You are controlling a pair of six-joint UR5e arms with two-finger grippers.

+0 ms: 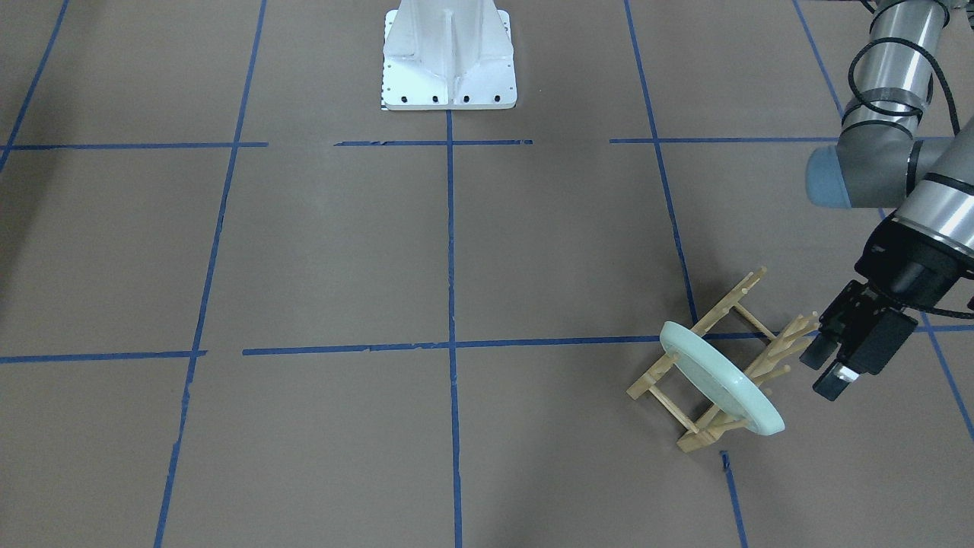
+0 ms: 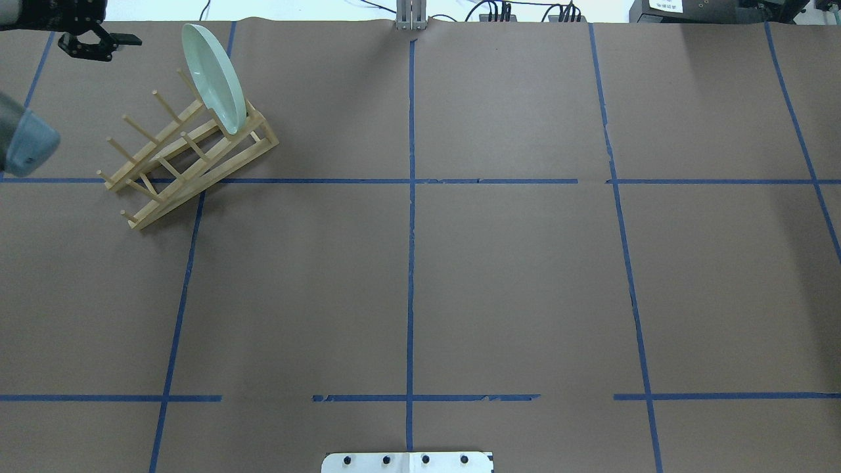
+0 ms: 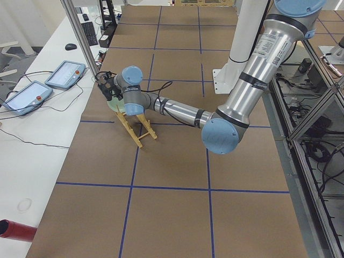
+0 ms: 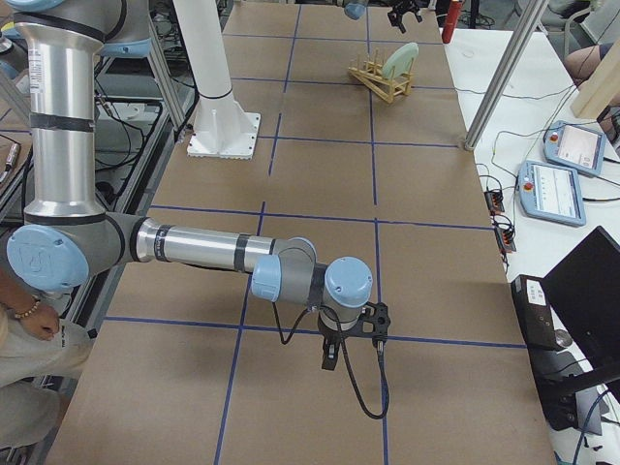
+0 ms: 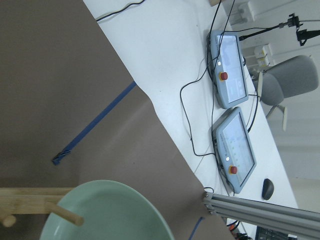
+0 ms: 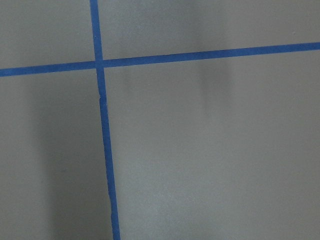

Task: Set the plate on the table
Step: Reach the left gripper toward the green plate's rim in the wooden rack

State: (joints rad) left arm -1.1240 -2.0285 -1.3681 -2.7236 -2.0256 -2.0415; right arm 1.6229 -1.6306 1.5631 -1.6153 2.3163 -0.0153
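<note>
The pale mint-green plate (image 1: 723,380) stands on edge, leaning in the end slot of the wooden peg rack (image 1: 732,306), near the table's (image 1: 342,251) far left corner. In the overhead view the plate (image 2: 213,75) sits at the rack's (image 2: 184,164) far end. My left gripper (image 1: 820,374) is open and empty, beside the rack and clear of the plate; it also shows in the overhead view (image 2: 115,47). The left wrist view shows the plate's rim (image 5: 105,215) and a peg. My right gripper (image 4: 354,339) hangs low over bare table far from the plate; it is open.
The white robot base (image 1: 449,61) stands at the middle of the table's back edge. Beyond the table edge by the rack, a white bench carries two teach pendants (image 5: 230,70) and cables, and an aluminium post (image 3: 80,32) rises there. Blue tape lines (image 2: 410,263) grid the brown surface.
</note>
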